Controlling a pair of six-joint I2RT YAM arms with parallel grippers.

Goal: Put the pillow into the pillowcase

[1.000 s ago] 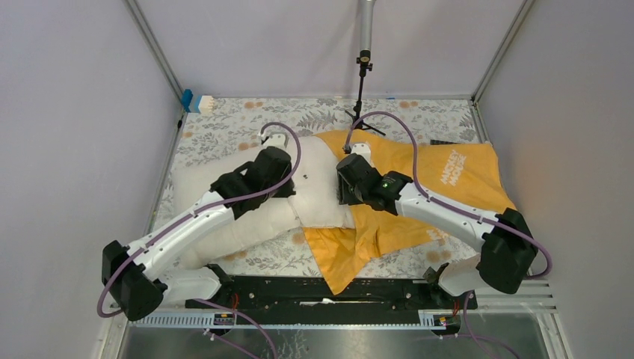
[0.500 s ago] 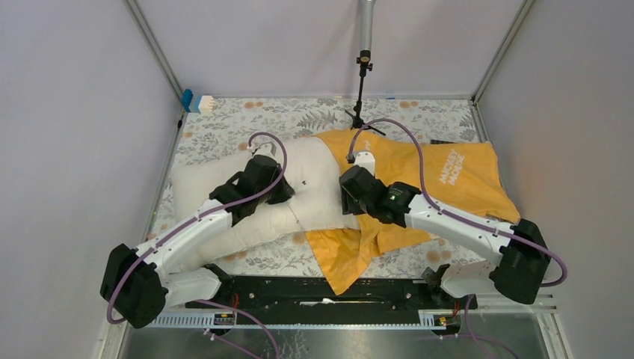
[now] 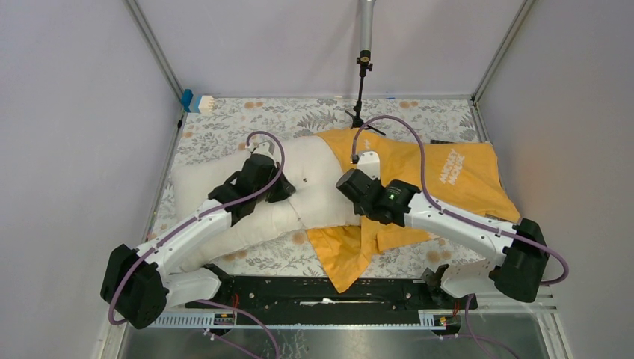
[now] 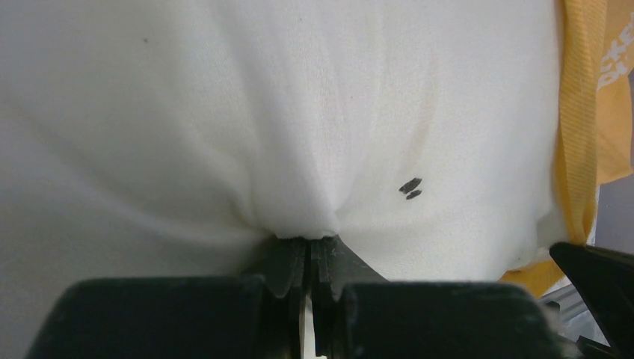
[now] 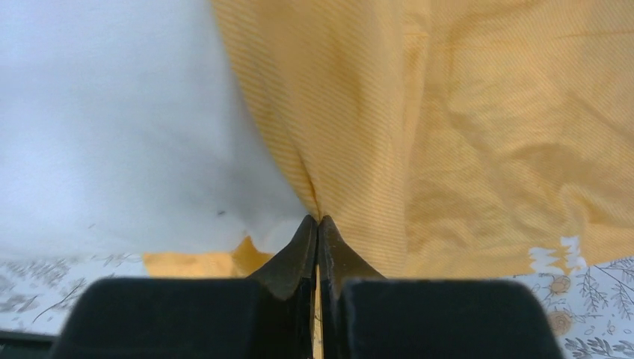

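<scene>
Item: bedding set, insertion in progress. The pillow, white and plump, lies across the left and middle of the floral table cover. Its right end meets the open mouth of the pillowcase, which spreads flat and wrinkled over the right half of the table. A flap of the case's lower layer shows under the pillow's near right corner, and the upper layer's edge lies against the pillow's right end. By this the end appears just started into the opening, while most of the pillow's length sits outside. Judged stage: early, with entry begun and nearly the whole length left to slide in or be covered. Left gripper: jaws clamped together on a pinch of the pillow's white fabric, which puckers at the tips. Right gripper: jaws closed on a gathered fold of the orange-yellow cloth at the case's mouth edge, beside the pillow. Markings: white print reading "MICKEY MOUSE" on the case's upper face, set at a slant. A second white print near the right arm is partly hidden and unreadable, as are the cut-off white letters at the edge of the left wrist view. The pillow carries no writing, only two small dark marks.
</scene>
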